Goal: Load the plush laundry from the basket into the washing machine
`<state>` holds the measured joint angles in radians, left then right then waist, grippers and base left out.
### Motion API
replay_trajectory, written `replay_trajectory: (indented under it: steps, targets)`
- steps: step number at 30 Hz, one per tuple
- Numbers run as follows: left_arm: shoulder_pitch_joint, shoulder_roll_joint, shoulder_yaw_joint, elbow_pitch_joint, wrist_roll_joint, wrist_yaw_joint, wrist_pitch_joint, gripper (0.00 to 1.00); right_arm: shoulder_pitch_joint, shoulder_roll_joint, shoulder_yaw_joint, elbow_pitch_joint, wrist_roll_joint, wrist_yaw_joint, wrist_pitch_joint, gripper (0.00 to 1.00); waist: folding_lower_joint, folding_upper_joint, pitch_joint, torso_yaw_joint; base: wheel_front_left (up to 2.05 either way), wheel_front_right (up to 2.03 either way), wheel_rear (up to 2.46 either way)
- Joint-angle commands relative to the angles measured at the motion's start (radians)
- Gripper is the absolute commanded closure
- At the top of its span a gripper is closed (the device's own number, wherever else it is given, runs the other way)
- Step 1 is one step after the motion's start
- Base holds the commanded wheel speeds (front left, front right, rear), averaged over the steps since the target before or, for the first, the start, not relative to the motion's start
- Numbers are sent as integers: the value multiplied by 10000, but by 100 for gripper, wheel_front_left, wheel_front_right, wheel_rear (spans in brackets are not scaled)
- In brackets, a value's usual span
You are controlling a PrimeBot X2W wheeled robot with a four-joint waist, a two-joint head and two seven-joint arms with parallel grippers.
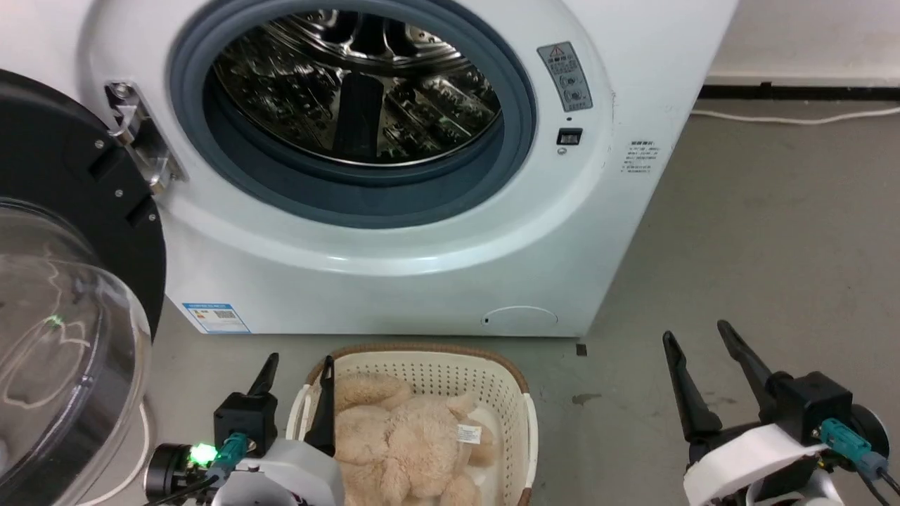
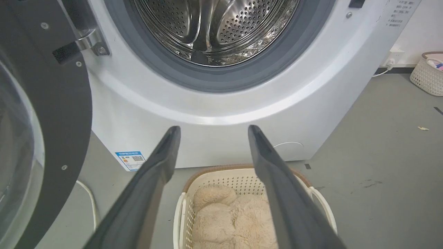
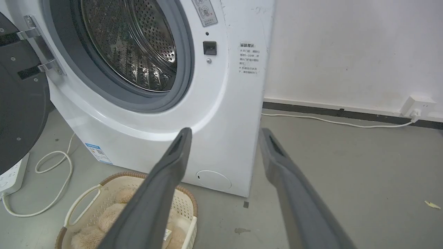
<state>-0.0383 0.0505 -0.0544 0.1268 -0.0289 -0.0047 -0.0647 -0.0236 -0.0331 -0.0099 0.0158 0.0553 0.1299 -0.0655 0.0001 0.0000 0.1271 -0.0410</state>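
The cream-beige plush laundry (image 1: pixel 401 443) lies in the cream-white basket (image 1: pixel 517 422) on the floor, right before the white washing machine (image 1: pixel 422 267). Its white tag (image 1: pixel 469 433) faces up. The machine's door (image 1: pixel 63 295) is swung wide to the left and the steel drum (image 1: pixel 351 84) looks empty. My left gripper (image 1: pixel 299 369) hangs open over the basket's left rim, one finger above the plush, one outside the basket. In the left wrist view the plush (image 2: pixel 228 218) lies below the spread fingers (image 2: pixel 155 173). My right gripper (image 1: pixel 696 337) stands open over bare floor to the basket's right.
A white cable (image 3: pixel 52 173) and a power strip (image 3: pixel 12 176) lie on the floor left of the machine, under the open door. A second basket (image 2: pixel 429 74) stands by the far wall. Another cable (image 3: pixel 332 121) runs along the skirting to a wall socket (image 3: pixel 417 103).
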Motion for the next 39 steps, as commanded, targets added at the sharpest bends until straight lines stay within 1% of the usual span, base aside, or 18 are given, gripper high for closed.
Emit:
replay_trajectory:
  steps: [1, 13, 25, 32, 39]
  targets:
    - [-267, 8, -102, 291, -17, -97, -145, 0, -228, -8, 0, 13, 85, 2, -136, 0, -1, 0, 189, -77, 0, 0, 0]
    - [-943, 9, -473, 1691, -33, -263, -374, 0, -525, -10, 27, 53, 299, 3, -365, 0, -1, 0, 927, -307, 0, 0, 0]
    - [-1684, 62, -712, 3450, -168, -389, -625, 0, -762, -13, 64, 164, 519, 4, -616, 0, -1, 0, 1518, -575, 0, 0, 0]
    - [-2089, 114, -852, 4018, -267, -498, -771, 0, -910, -14, 170, 201, 608, 4, -762, 0, -1, 0, 1895, -709, 0, 0, 0]
    - [-2513, 200, -1067, 4901, -281, -558, -917, 0, -1090, -16, 228, 220, 791, 5, -909, 0, -1, 0, 2315, -908, 0, 0, 0]
